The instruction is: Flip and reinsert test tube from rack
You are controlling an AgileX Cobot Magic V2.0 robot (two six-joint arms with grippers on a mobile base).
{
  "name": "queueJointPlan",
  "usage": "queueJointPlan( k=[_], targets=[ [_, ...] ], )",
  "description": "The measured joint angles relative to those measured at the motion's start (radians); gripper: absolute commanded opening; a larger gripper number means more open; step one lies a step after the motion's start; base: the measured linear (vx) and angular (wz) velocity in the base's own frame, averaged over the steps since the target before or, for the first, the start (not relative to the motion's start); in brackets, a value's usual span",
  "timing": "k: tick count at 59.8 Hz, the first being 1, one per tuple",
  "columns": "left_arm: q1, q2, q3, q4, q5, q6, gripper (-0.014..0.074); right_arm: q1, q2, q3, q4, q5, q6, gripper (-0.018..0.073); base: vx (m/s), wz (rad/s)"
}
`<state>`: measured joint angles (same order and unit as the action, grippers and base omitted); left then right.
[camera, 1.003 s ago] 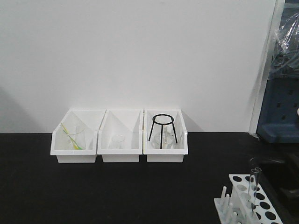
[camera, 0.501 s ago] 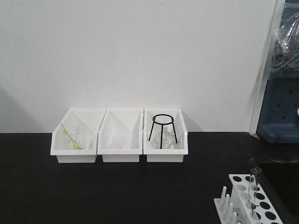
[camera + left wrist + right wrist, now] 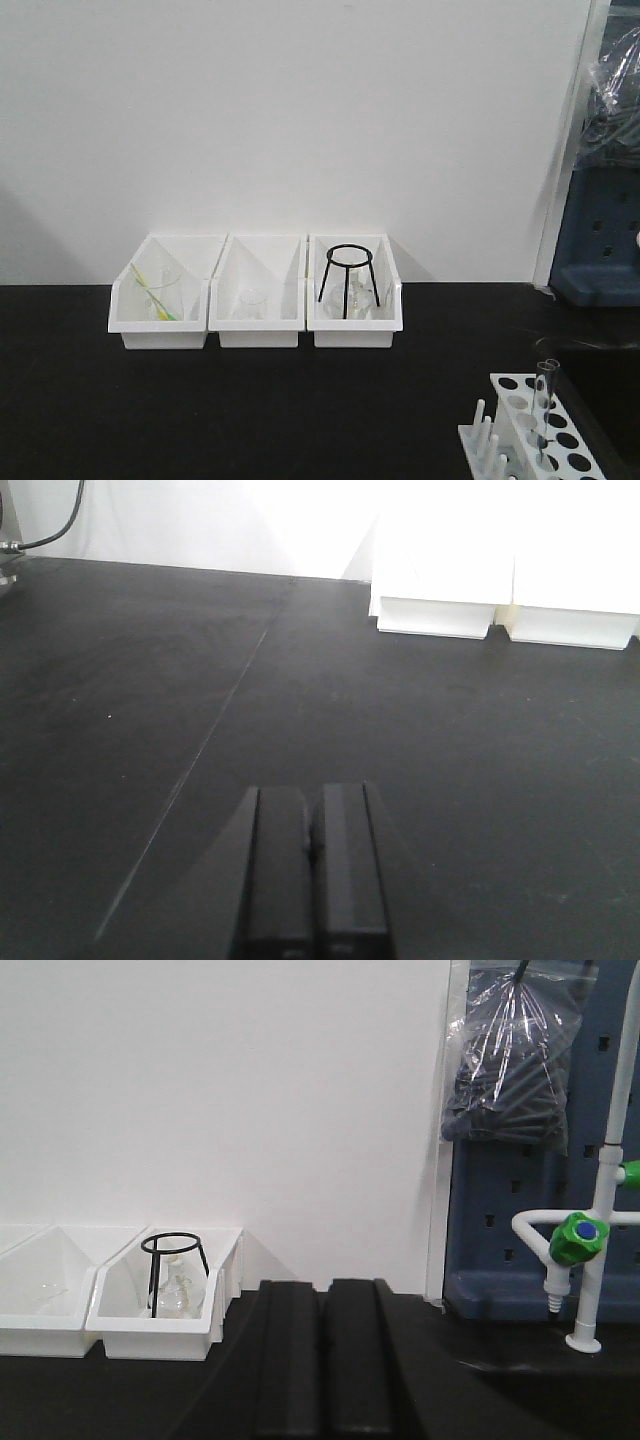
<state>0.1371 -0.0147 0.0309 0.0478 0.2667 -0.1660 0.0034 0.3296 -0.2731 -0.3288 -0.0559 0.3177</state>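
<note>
Low over the black tabletop (image 3: 150, 700), our left gripper (image 3: 313, 870) had its fingers pressed together on nothing, and our right gripper (image 3: 324, 1360) was likewise closed and empty. Well apart, the test tube (image 3: 545, 400) stood upright in the rack (image 3: 530, 425), seemingly in a hole nearer the front, its base hidden.

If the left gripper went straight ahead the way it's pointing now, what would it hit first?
Probably the tabletop: the left gripper, shut and empty, faces bare black table. The white bins sit ahead but to the right of its line, and it points slightly down, so it likely reaches the tabletop first. Depth is unclear.
</note>
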Motion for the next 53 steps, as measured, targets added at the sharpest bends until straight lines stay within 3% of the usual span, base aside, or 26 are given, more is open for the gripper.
queueJointPlan(
  k=[7, 14, 53],
  targets=[
    [0.0, 0.0, 0.0, 0.0, 0.0, 0.0, -0.0006, 0.0, -0.177, 0.157, 0.162, 0.011, -0.171, -0.0012, 0.0, 0.0],
    [0.0, 0.0, 0.0, 0.0, 0.0, 0.0, -0.0006, 0.0, -0.312, 0.281, 0.21, 0.032, -0.269, -0.0012, 0.0, 0.0],
    [0.0, 0.0, 0.0, 0.0, 0.001, 0.0, -0.0006, 0.0, -0.343, 0.304, 0.232, 0.094, -0.293, -0.0012, 0.0, 0.0]
  ],
)
